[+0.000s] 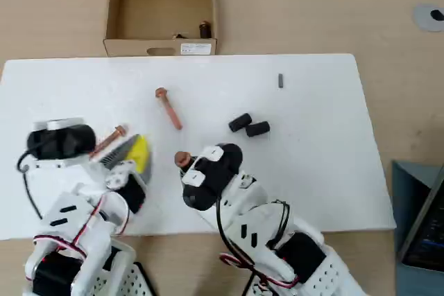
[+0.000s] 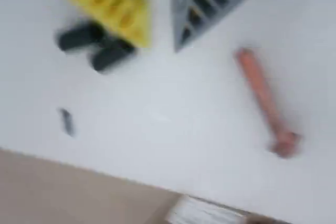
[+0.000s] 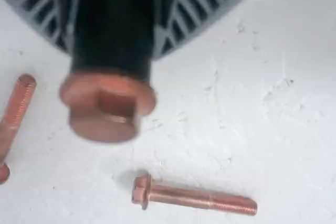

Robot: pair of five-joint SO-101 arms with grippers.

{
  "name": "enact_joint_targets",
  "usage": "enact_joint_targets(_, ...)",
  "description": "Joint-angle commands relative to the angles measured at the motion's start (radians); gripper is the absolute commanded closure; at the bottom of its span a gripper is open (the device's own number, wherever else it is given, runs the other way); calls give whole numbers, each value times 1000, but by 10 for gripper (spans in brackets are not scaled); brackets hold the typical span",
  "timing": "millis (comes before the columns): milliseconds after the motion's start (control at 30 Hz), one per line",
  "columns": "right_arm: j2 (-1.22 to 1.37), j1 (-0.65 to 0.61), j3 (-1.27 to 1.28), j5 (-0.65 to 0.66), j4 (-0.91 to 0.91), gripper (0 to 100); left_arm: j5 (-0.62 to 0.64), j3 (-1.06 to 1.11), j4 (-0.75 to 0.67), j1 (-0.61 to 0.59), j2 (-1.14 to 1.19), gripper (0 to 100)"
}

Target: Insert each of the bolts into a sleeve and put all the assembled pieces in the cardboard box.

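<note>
My right gripper [image 3: 113, 45] is shut on a black sleeve [image 3: 113, 24] with a copper bolt in it; the bolt's head [image 3: 107, 108] sticks out in front. In the high view this gripper [image 1: 189, 166] hovers over the middle of the white mat. One loose bolt [image 1: 168, 107] lies ahead of it and another [image 1: 109, 140] lies beside my left gripper [image 1: 132, 147]. The left gripper [image 2: 161, 43] is open, yellow and grey fingers apart with nothing between. Two black sleeves [image 1: 240, 122] [image 1: 257, 129] lie side by side. Two assembled pieces lie in the cardboard box [image 1: 118, 5].
The white mat [image 1: 312, 171] covers most of the wooden table. A small grey piece [image 1: 280, 80] lies near the mat's far right. The cardboard box stands just past the mat's far edge. A dark object [image 1: 420, 220] sits at the right edge.
</note>
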Motion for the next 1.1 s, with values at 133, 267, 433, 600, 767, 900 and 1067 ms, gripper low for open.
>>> enact_joint_targets(133,-110,202,-64,6,-18,989,-140,155,-38,-249,-2,998)
enact_joint_targets(267,-108,306,-71,8,37,989,-146,299,-120,-345,-4,998)
enact_joint_targets(433,-107,346,-120,2,163,989,-222,462,-239,-376,-4,998)
enact_joint_targets(600,-31,360,-191,8,175,989,-227,543,-259,-376,-4,998)
enact_joint_targets(767,232,361,-351,3,112,989,-227,545,-253,-393,-1,996)
enact_joint_targets(900,524,361,-529,3,-6,989,-227,545,-250,-430,2,996)
enact_joint_targets(1067,918,387,-780,6,-130,989,-227,545,-230,-445,1,995)
